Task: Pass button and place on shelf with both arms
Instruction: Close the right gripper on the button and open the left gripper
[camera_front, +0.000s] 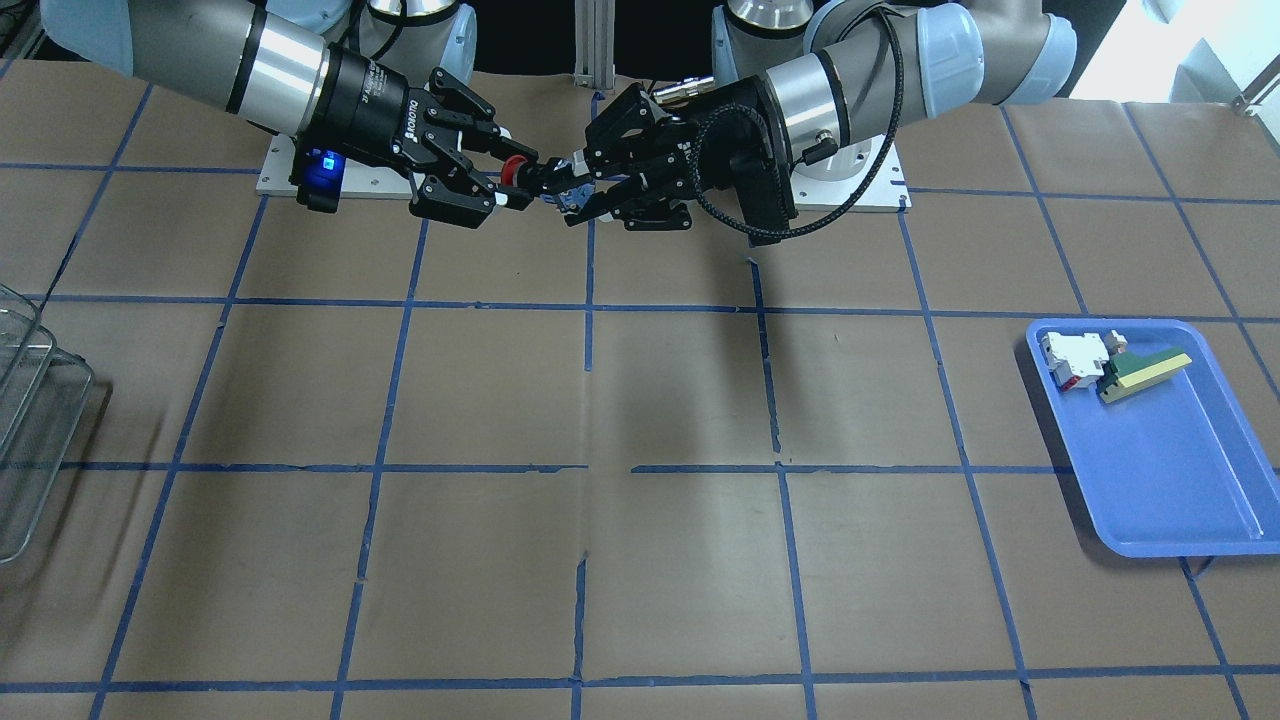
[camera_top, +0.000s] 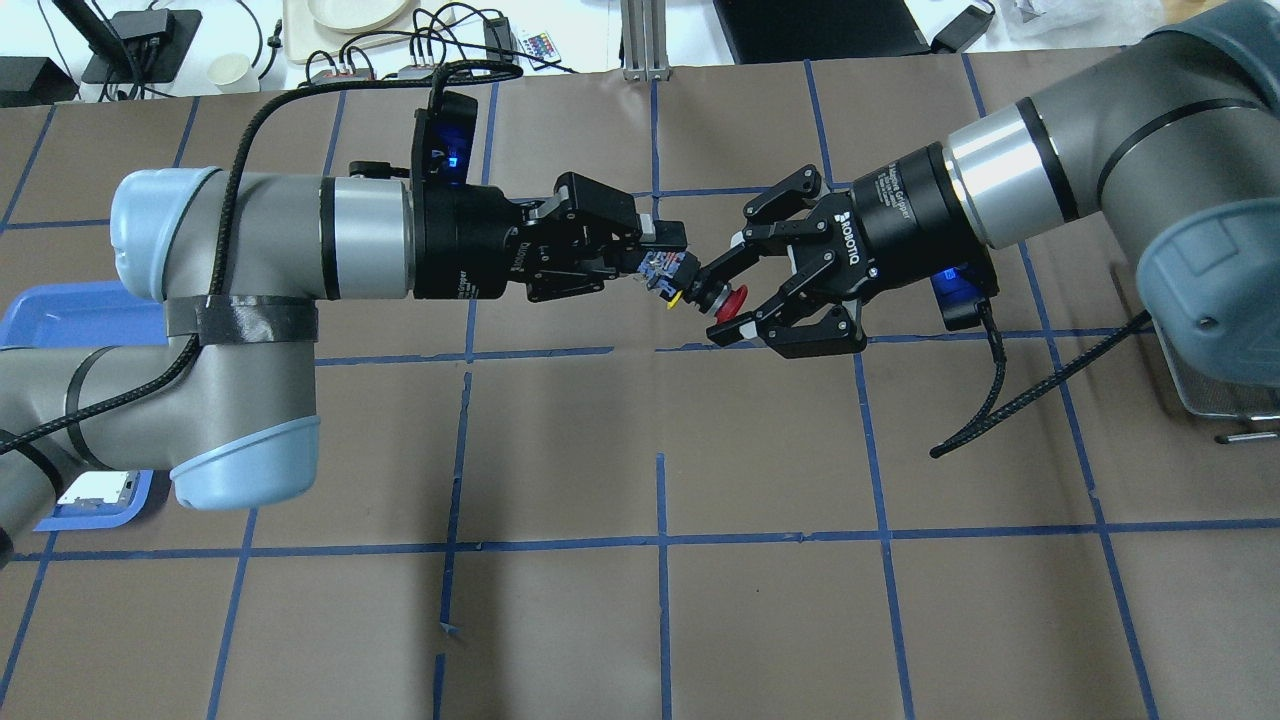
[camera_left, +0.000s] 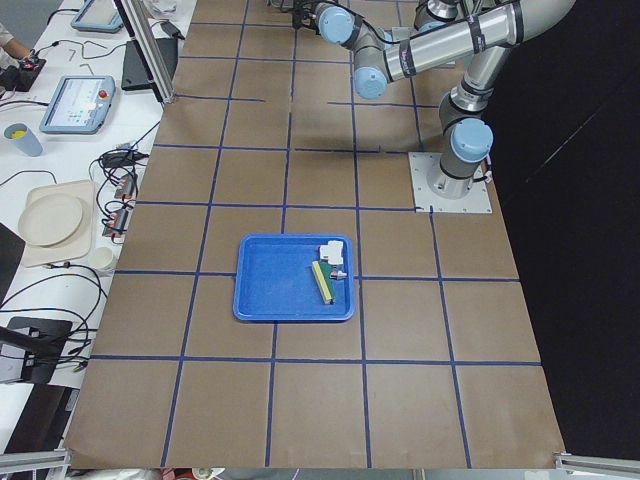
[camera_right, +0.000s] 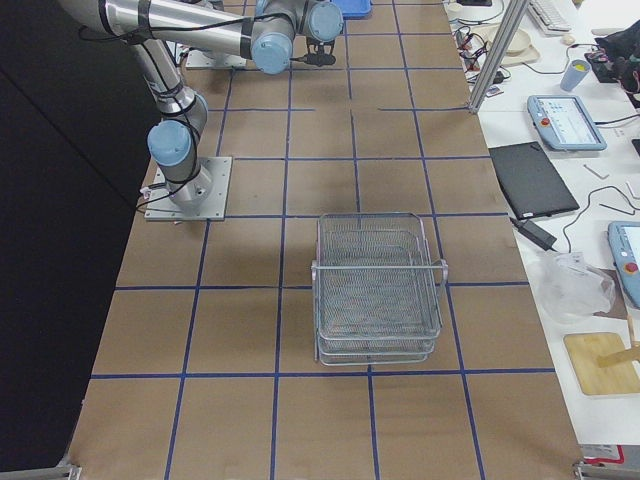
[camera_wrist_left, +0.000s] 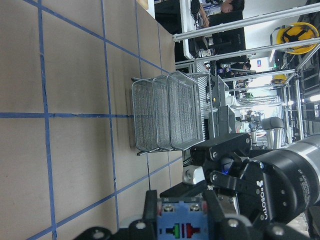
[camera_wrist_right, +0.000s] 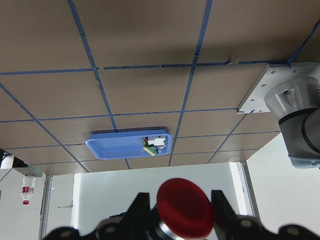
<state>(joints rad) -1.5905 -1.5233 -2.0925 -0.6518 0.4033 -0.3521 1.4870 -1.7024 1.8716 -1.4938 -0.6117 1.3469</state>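
Note:
The button (camera_top: 700, 285) hangs in mid-air between both grippers, above the table's far-middle squares. My left gripper (camera_top: 660, 262) is shut on its silvery-blue rear block (camera_wrist_left: 182, 222). My right gripper (camera_top: 718, 305) is open, its fingers on either side of the red cap (camera_wrist_right: 185, 207) with narrow gaps. In the front view the cap (camera_front: 517, 172) sits between the right gripper's fingers (camera_front: 505, 200). The wire-mesh shelf (camera_right: 378, 290) stands on the table at my right end, also seen in the left wrist view (camera_wrist_left: 165, 110).
A blue tray (camera_front: 1170, 480) lies at my left end and holds a white-and-red part (camera_front: 1075, 358) and a green-and-yellow block (camera_front: 1145, 372). Brown paper with blue tape lines covers the table. Both arm bases stand at the robot's side of the table.

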